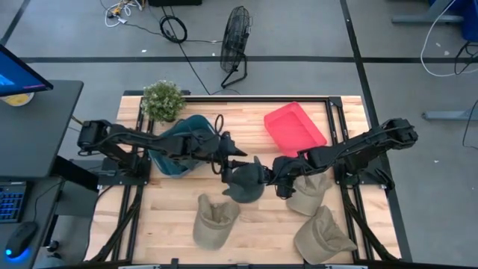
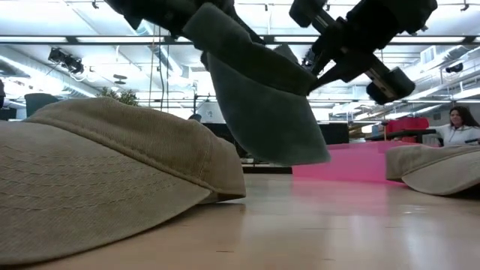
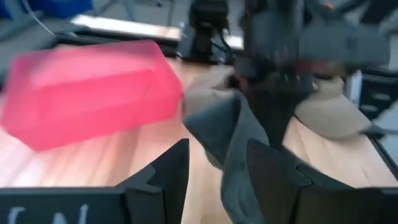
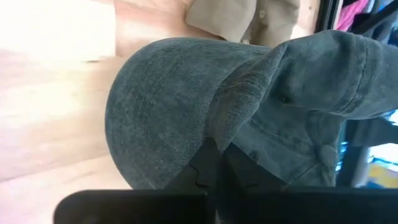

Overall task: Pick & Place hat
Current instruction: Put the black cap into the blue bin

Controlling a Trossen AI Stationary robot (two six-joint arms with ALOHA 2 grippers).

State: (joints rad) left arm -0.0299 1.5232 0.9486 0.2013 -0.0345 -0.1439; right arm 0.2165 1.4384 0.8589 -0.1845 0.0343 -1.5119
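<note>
- My right gripper (image 4: 214, 163) is closed on a pinched fold of the dark grey-green denim cap (image 1: 245, 179); the right wrist view shows the fabric bunched between the two dark fingers.
- My left gripper (image 3: 217, 163) sits at the same cap from the other side. Its fingers stand apart with a flap of the cap between them; I cannot tell whether they bear on the fabric.
- The cap hangs clear of the light wooden table (image 1: 254, 220), near its middle, between the two arms. The low view shows a gap between the cap's brim (image 2: 262, 124) and the tabletop.
- Handling, as I judge it: the cap is light and soft. The crown folds and creases under grip, so it will sag and swing. The brim looks stiffer and would give a firmer hold than the crown fabric. Slippage risk appears low on the coarse weave.
- The high view alone shows the layout: a red plastic tray (image 1: 294, 128) behind the cap, three tan cloth caps (image 1: 215, 220) at the near side, a teal fabric bin (image 1: 178, 142) under the left arm, and a small potted plant (image 1: 163, 99) at the far left corner.
- The low view alone confirms the lift height; it also shows a person (image 2: 459, 124) seated in the room beyond.
- The left wrist view shows the red tray lying ahead of the cap.
</note>
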